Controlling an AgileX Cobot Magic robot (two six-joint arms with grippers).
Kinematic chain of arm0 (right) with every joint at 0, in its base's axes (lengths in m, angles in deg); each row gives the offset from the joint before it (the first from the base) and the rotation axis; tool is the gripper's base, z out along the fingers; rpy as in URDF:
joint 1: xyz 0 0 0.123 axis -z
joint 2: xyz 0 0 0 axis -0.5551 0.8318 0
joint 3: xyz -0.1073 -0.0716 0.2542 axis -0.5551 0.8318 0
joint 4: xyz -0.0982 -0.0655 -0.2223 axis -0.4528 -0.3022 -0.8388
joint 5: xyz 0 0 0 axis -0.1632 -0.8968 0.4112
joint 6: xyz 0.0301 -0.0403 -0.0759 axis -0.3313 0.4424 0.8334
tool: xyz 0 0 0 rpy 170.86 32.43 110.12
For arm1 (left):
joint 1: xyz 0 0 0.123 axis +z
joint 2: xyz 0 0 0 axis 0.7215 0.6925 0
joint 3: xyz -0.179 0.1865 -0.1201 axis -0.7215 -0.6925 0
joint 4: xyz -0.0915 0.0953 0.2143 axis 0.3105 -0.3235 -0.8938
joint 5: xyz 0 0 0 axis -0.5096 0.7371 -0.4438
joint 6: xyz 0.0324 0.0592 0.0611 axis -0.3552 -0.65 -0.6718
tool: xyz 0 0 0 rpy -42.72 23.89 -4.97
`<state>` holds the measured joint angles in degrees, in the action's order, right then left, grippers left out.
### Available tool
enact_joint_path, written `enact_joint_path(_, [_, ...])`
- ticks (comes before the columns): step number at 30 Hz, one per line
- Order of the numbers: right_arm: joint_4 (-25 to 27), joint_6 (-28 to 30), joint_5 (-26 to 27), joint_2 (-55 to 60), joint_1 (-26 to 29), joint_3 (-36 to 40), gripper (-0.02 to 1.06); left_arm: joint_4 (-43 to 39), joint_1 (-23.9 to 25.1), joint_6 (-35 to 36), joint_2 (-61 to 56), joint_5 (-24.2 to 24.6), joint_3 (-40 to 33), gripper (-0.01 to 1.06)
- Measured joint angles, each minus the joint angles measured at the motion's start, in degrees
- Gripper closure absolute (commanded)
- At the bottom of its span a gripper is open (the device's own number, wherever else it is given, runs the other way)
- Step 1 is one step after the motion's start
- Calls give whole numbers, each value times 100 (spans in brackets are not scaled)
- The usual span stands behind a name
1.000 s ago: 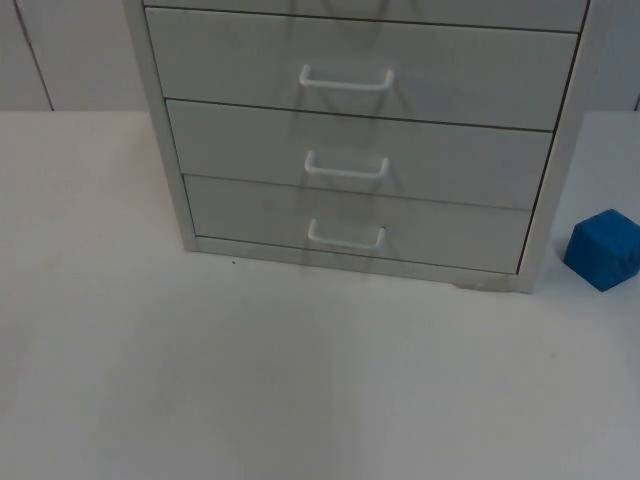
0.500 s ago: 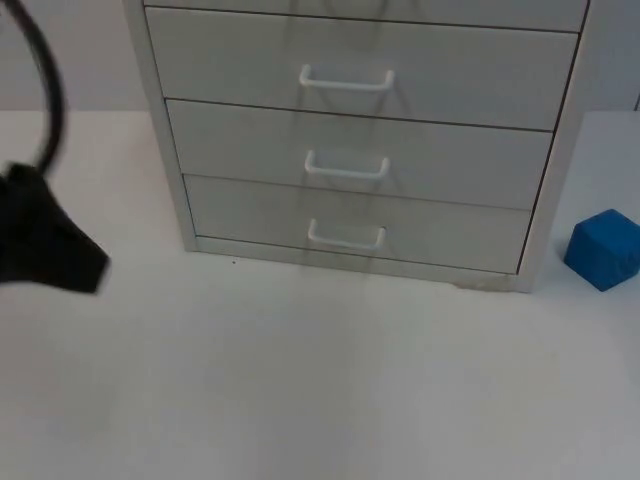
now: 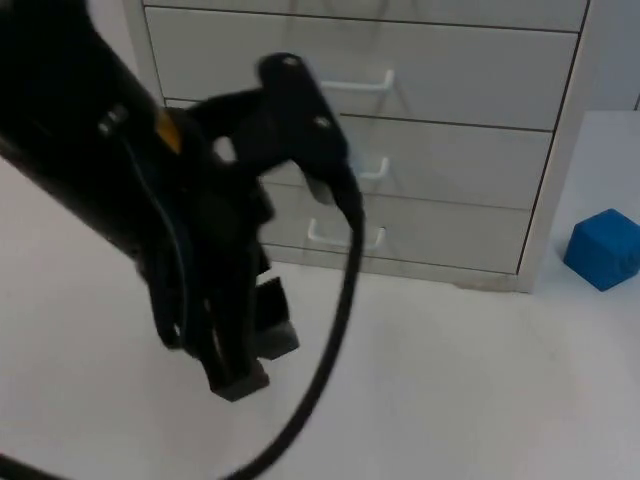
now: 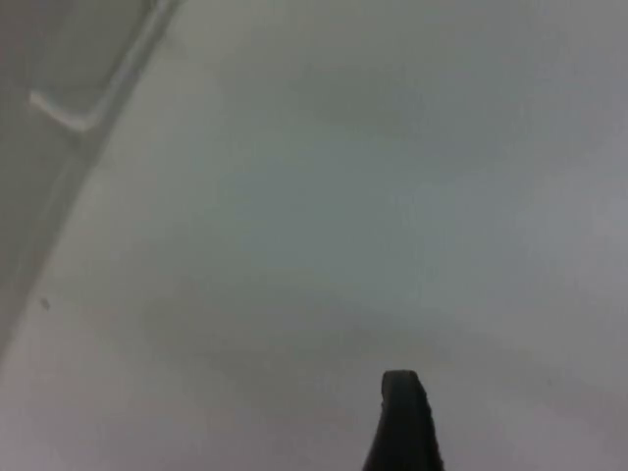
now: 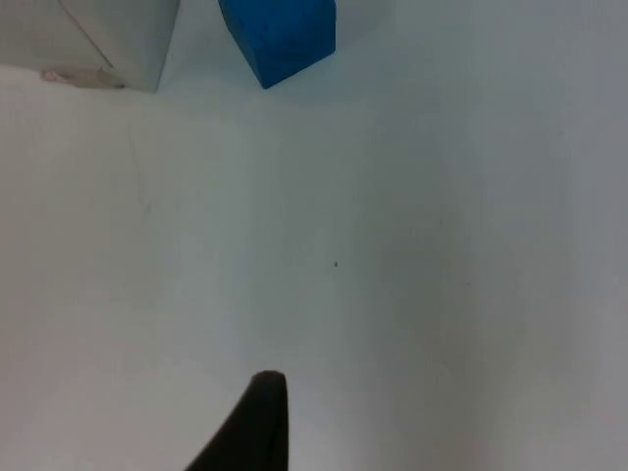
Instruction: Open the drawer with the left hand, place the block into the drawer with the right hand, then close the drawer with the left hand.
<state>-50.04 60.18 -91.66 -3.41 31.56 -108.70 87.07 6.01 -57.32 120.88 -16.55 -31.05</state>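
Note:
A grey drawer cabinet [image 3: 450, 60] stands at the back of the table, all its visible drawers closed. Its white handles sit one above another, the lowest handle [image 3: 335, 240] partly behind my left arm. My left gripper [image 3: 255, 355] hangs open and holds nothing, above the table in front of the cabinet's left side. The left wrist view shows one black fingertip [image 4: 402, 422] and a drawer handle [image 4: 67, 110]. A blue block [image 3: 606, 250] lies on the table right of the cabinet. My right gripper [image 5: 257, 427] hovers over the table some way short of the blue block [image 5: 280, 34].
The white table [image 3: 480, 400] stretches open in front of the cabinet. My left arm [image 3: 110, 170] covers the cabinet's left edge. The cabinet's lower corner [image 5: 108, 44] stands just beside the block.
My left arm has swung in from the left edge to the front of the cabinet, now covering its left part. Block and drawers have not moved.

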Motion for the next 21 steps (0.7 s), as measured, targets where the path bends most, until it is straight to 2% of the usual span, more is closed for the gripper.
enact_joint_path(3, [0,0,11,0,0,0,-1,-1067,-320,0,253,-658,24,46])
enact_joint_path(10, [0,0,22,0,0,0,-1,-2210,-345,196,734,-1324,24,46])
enact_joint_path(14, [0,0,22,0,0,0,-1,-2962,-345,526,1159,-1953,24,46])
enact_joint_path(21, [0,19,66,0,0,0,-1,-3272,-345,742,1732,-2075,285,46])
